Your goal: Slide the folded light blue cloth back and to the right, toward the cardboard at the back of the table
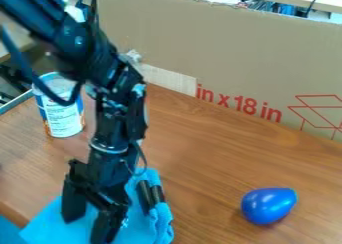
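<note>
With the black pincer (87,229) spread, hung low over the blue cloth (147,231) at the lower left; could not tell about contact. Saw two short dark pieces (151,194) on the cloth, an upright can (65,112) farther back, and a glossy blue egg-shaped object (268,206) well apart, at the lower right of the wooden table (207,153).

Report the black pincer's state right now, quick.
Black two-finger pincer: open, its fingers apart over the bright blue cloth; nothing shows gripped between them, though whether they touch the cloth, I can't tell.
</note>
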Robot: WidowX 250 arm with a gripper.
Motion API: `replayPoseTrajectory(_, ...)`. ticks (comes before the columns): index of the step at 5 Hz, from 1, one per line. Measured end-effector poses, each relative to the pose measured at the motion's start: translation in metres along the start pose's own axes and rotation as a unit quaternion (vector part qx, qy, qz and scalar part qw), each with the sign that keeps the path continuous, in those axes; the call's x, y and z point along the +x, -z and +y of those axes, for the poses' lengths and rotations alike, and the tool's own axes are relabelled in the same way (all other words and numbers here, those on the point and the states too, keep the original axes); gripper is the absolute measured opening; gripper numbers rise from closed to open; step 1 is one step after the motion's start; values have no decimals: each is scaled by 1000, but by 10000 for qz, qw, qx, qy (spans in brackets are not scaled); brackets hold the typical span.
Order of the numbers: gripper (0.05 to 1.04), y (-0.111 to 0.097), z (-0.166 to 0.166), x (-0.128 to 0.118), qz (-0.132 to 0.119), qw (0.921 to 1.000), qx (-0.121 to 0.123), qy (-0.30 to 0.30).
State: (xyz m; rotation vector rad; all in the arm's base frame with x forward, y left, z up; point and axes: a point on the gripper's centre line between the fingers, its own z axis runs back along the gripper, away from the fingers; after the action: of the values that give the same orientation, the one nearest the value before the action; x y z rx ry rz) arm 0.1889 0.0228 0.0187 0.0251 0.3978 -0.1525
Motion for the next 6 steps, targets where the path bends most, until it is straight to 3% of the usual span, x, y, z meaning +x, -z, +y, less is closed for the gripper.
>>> replayPoseTrajectory(1,1007,1,-1,8,48,10000,-83,-27)
replayPoseTrajectory(2,1007,-5,0,23,-88,9999,-113,-77)
replayPoseTrajectory(3,1007,-29,7,69,-906,9955,-105,-247)
replayPoseTrajectory(4,1007,-53,15,119,-1405,9896,-92,-286)
replayPoseTrajectory(5,1007,-67,18,158,-1485,9881,-218,-342)
replayPoseTrajectory(6,1007,-67,17,153,-1469,9879,-278,-422)
